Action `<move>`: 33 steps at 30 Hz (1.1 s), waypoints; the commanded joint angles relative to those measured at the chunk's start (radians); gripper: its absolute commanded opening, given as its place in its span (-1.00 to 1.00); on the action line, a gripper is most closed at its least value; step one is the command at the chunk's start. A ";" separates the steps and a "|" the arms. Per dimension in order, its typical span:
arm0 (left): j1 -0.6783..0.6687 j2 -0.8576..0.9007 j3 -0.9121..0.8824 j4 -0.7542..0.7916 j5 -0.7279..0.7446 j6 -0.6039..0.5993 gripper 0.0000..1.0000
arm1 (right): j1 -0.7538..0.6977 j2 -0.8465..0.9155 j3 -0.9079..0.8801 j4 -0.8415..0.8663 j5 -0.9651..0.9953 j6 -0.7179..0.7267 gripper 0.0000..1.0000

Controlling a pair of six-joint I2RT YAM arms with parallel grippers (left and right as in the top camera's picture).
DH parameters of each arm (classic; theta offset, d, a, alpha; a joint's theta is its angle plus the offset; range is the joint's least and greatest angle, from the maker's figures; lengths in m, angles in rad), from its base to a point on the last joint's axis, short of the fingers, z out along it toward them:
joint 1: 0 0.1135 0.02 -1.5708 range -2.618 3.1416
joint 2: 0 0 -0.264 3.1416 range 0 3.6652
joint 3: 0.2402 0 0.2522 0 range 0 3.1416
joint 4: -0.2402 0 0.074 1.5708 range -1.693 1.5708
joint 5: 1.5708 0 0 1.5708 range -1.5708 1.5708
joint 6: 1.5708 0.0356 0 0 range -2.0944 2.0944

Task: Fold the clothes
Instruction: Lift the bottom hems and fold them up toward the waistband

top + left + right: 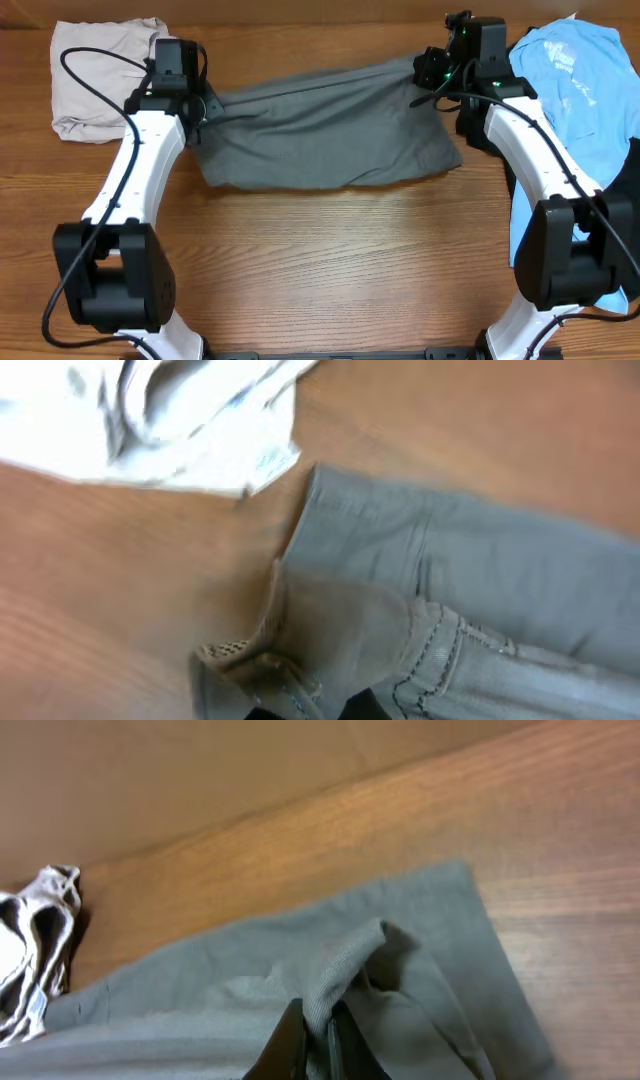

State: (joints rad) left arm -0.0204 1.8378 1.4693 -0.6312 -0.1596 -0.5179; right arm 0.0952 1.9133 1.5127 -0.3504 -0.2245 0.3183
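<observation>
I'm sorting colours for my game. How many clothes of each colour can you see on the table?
Grey: 1, the grey shorts
Beige: 1, the beige garment
Light blue: 1, the light-blue T-shirt
Total: 3 that show clearly

The left arm [140, 165] and right arm [530, 150] stretch forward, white forearms angled slightly inward. The left gripper [203, 108] and right gripper [422, 72] point toward each other, fingers [288, 1042] pinched shut, each clamped on one end of the shorts [320, 130].
</observation>
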 commanded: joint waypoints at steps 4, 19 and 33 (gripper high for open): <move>0.048 0.054 -0.009 0.216 -0.218 -0.002 -0.92 | -0.031 0.064 0.026 0.068 0.160 0.000 -0.92; 0.048 0.217 -0.009 0.512 -0.206 0.134 0.48 | -0.017 0.156 0.026 0.179 0.160 0.026 -0.14; 0.048 0.147 0.021 0.303 0.228 0.272 0.79 | -0.006 0.076 0.076 -0.107 0.064 -0.068 1.00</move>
State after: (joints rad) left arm 0.0326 2.0235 1.4662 -0.2878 -0.1318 -0.2962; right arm 0.0849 2.0556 1.5288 -0.3546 -0.1455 0.3195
